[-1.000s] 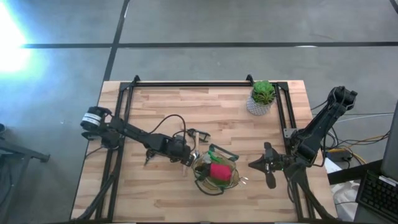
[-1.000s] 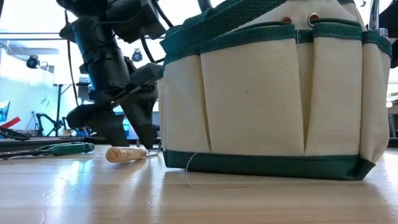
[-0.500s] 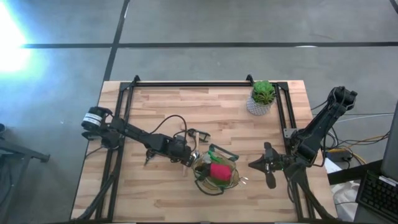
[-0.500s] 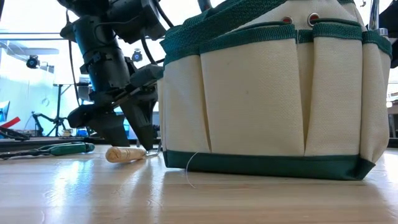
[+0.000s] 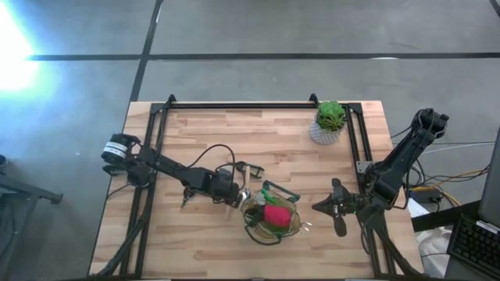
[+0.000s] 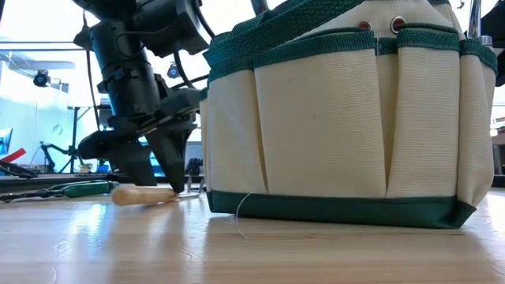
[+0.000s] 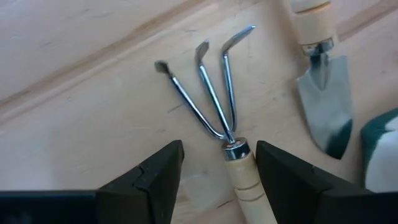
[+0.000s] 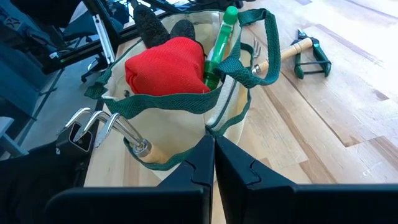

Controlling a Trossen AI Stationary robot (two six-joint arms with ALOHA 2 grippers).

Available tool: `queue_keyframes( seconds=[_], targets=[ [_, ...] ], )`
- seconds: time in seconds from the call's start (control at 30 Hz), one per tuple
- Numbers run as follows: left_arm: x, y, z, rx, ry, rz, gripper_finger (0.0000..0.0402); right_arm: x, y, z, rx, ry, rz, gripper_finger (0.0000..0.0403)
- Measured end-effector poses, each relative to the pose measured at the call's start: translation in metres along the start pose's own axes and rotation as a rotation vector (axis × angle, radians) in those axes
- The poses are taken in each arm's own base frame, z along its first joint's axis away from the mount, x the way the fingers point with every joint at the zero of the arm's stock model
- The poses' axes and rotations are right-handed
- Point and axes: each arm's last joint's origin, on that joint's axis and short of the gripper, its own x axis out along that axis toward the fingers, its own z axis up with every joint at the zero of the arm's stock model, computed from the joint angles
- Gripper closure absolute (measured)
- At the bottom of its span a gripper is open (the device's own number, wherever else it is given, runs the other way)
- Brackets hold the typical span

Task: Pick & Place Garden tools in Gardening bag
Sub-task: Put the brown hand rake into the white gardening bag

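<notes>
The gardening bag (image 6: 339, 118), cream with green trim, stands near the table's middle front. It holds a red glove (image 8: 168, 62), a green spray bottle (image 8: 221, 40) and a fork. A three-pronged rake (image 7: 208, 93) and a trowel (image 7: 323, 106) lie flat on the table just left of the bag. My left gripper (image 7: 219, 149) points steeply down, open, with its fingers on either side of the rake's wooden handle (image 6: 142, 194). My right gripper (image 8: 213, 162) hovers shut to the right of the bag (image 5: 251, 218). My left gripper straddles the rake's handle close to its metal collar (image 7: 239, 149), coming from above and slanting in from the table's left. One finger (image 7: 292, 180) lies against the handle's side; the other stands apart from it. The rake rests flat on the table.
Green-handled pruners (image 8: 308, 53) lie on the table beyond the bag. A potted plant (image 5: 330, 121) stands at the far right corner. A black frame (image 5: 156, 140) runs along the table's left, far and right edges. Bare wood lies at the near left.
My left gripper has tipped a little steeper over the rake. The rake's handle has slid a short way along the table toward the left edge, still lying flat.
</notes>
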Motion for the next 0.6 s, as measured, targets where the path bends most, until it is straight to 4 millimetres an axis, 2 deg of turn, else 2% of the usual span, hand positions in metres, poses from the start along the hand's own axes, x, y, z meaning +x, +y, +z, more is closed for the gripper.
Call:
queue_keyframes(
  seconds=[0.27,0.43,0.6],
  targets=[
    [-0.001,0.010,-0.002,0.017,0.028,0.097,0.0222,0.000,0.000,0.000,0.000,0.001,0.001,0.0394],
    [0.000,0.011,-0.003,0.075,0.052,0.099,0.0232,0.000,0.000,0.000,0.000,0.001,0.001,0.0394],
    [0.000,0.011,-0.003,0.260,0.074,0.090,0.0232,0.000,0.000,0.000,0.000,0.002,0.001,0.0394]
  ],
)
